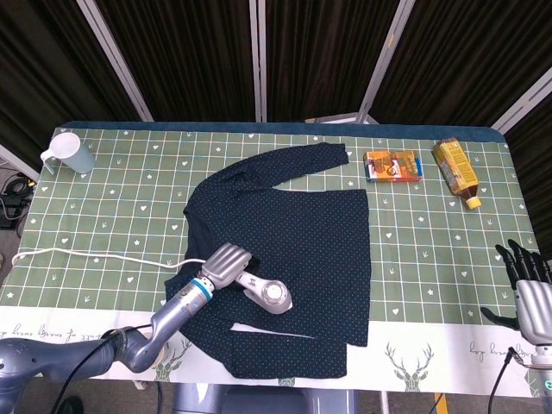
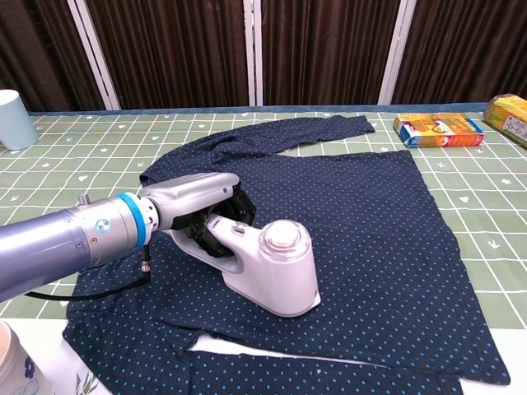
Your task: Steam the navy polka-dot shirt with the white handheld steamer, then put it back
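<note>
The navy polka-dot shirt [image 1: 302,233] [image 2: 362,214] lies spread flat over the middle of the green checked table. My left hand [image 1: 224,262] [image 2: 202,206] grips the handle of the white handheld steamer [image 1: 266,293] [image 2: 276,267], whose base rests on the shirt's lower left part. Its white cord [image 1: 95,255] trails left across the table. My right hand [image 1: 530,289] hangs off the table's right edge, holding nothing; its fingers point level toward the far side and apart. The chest view does not show it.
A pale blue cup [image 1: 71,153] [image 2: 15,118] stands at the far left corner. An orange box [image 1: 393,165] [image 2: 438,129] and a yellow carton [image 1: 455,171] [image 2: 510,115] lie at the far right. A paper cup [image 2: 16,366] stands at the near left edge.
</note>
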Robot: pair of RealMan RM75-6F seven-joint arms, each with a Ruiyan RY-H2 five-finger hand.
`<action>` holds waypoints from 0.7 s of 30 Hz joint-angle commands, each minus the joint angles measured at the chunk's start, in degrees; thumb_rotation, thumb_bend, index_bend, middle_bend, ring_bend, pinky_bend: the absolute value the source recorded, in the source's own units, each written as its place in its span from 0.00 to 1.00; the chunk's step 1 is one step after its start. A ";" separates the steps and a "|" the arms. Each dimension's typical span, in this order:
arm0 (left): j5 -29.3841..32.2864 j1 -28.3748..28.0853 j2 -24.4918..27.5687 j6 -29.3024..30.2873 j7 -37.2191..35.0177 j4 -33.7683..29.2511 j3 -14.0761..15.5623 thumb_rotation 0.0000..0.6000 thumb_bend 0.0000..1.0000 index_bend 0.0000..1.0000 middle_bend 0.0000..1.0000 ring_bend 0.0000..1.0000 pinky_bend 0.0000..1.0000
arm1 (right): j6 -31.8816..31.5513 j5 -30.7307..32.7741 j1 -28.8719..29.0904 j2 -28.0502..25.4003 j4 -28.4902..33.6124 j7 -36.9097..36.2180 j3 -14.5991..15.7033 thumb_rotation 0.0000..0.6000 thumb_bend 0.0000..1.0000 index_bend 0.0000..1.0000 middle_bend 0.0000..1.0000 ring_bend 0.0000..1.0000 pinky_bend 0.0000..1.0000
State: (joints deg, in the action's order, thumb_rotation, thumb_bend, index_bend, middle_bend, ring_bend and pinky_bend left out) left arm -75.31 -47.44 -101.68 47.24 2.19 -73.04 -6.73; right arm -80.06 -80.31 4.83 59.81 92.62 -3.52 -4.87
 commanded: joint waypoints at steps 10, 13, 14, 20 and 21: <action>0.08 0.66 1.56 1.09 1.17 0.53 -0.01 1.00 0.64 0.92 0.84 0.77 0.95 | -0.48 -0.43 -0.22 -0.23 0.10 -0.38 0.06 1.00 0.00 0.00 0.00 0.00 0.00; -0.20 0.88 2.35 1.45 1.21 0.65 0.09 1.00 0.63 0.92 0.84 0.77 0.95 | -0.63 -0.54 -0.27 -0.29 0.25 -0.32 0.08 1.00 0.00 0.00 0.00 0.00 0.00; -0.30 0.98 2.65 1.65 1.26 0.74 0.11 1.00 0.63 0.92 0.84 0.77 0.95 | -0.70 -0.58 -0.30 -0.30 0.29 -0.32 0.08 1.00 0.00 0.00 0.00 0.00 0.00; -0.48 1.60 4.51 2.59 0.78 0.75 -0.09 1.00 0.63 0.92 0.84 0.77 0.95 | -0.96 -0.78 -0.40 -0.36 0.45 -0.29 0.13 1.00 0.00 0.00 0.00 0.00 0.00; -0.57 1.76 4.94 2.70 0.67 0.93 0.00 1.00 0.63 0.92 0.84 0.77 0.95 | -1.02 -0.85 -0.44 -0.39 0.48 -0.32 0.15 1.00 0.00 0.00 0.00 0.00 0.00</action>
State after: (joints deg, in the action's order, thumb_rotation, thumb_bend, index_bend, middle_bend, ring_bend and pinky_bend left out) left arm -75.78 -45.87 -97.08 49.77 3.04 -72.23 -6.77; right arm -81.06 -81.15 4.40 59.44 93.09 -3.83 -4.73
